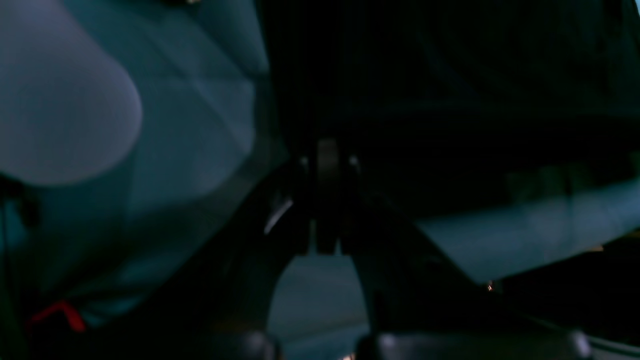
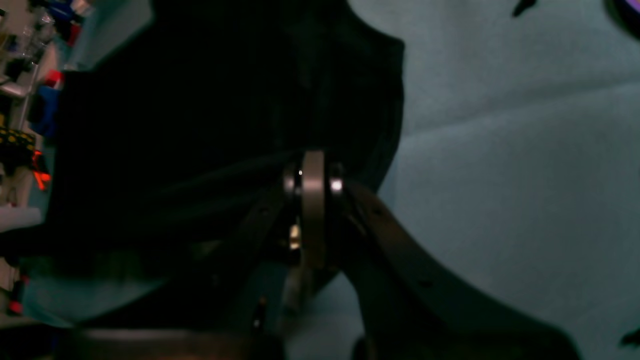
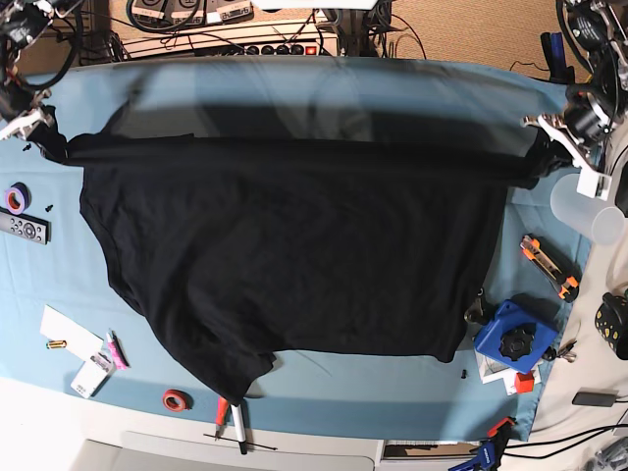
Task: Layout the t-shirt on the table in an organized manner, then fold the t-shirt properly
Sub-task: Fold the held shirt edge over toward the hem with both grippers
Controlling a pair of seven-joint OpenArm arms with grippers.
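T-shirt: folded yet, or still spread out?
Spread, not folded. The large black fabric t-shirt hangs stretched between the left hand and right hand, its lower part draping onto the light blue cloth table.

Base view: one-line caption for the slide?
Both pincers, left and right, hold the black t-shirt stretched across the blue table.

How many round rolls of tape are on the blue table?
2. A purple roll of tape lies by the left edge, and a red roll of tape lies near the front edge. The black t-shirt may hide more.
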